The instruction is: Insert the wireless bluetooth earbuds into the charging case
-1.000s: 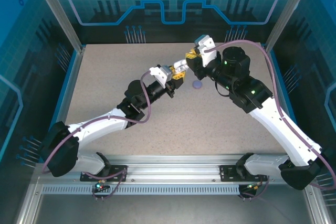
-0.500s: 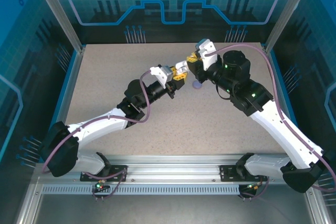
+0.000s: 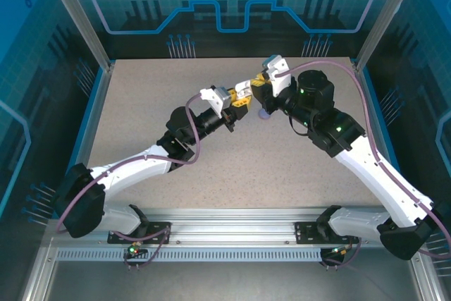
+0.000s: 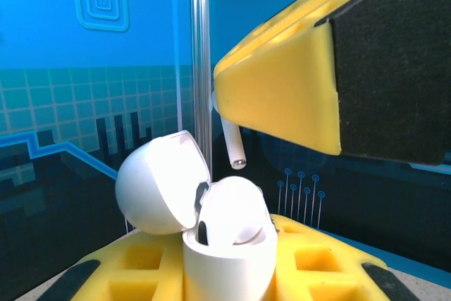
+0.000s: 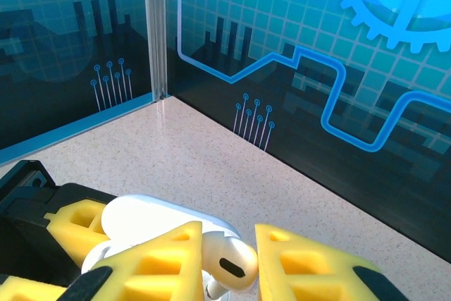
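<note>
The speckled beige table (image 3: 141, 139) lies matte and flat under both arms. Since a second ago the right arm (image 3: 352, 142) has shifted slightly toward the near side and the left arm (image 3: 141, 167) has barely moved. Their tips now almost meet at the far middle. A small purple rounded object (image 3: 263, 114) on the table, earlier in full view, is now half hidden under the right arm. The left gripper (image 3: 238, 98) has its yellow foam pads closed tight on a glossy white charging case (image 4: 225, 259), which stands upright with its domed lid (image 4: 158, 185) hinged open to the left. The right gripper (image 5: 229, 266), its jaws narrowly parted, pinches a smooth white earbud (image 5: 229, 267). The earbud's stem points down just above the case's mouth, without touching it.
</note>
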Controlling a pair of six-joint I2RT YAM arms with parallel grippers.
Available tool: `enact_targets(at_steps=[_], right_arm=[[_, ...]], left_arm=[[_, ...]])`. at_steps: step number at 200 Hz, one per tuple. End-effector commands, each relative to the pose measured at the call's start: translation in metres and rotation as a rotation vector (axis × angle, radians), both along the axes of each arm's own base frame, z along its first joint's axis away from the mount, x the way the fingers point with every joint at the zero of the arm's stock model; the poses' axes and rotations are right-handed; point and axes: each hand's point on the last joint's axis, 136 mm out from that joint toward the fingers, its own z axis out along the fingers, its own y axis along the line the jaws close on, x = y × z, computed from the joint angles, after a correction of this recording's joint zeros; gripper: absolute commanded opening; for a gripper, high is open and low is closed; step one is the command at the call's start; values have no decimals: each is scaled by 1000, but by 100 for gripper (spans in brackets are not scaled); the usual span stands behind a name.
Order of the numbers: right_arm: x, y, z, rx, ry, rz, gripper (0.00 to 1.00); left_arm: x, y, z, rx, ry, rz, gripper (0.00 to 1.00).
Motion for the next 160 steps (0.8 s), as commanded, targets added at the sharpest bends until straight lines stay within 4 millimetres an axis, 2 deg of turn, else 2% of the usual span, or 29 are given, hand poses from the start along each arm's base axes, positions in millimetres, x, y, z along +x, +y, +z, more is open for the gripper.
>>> enact_targets(at_steps=[1, 83, 160], right_arm=[[1, -1, 7, 38, -14, 2, 21], [5, 0, -2, 39, 16, 9, 20], [9, -7, -7, -5, -1, -31, 18]], left_arm=[[-12, 9, 47, -94, -83, -27, 0], [-12, 7, 50, -96, -79, -38, 0], [-12, 7, 52, -97, -78, -40, 0]])
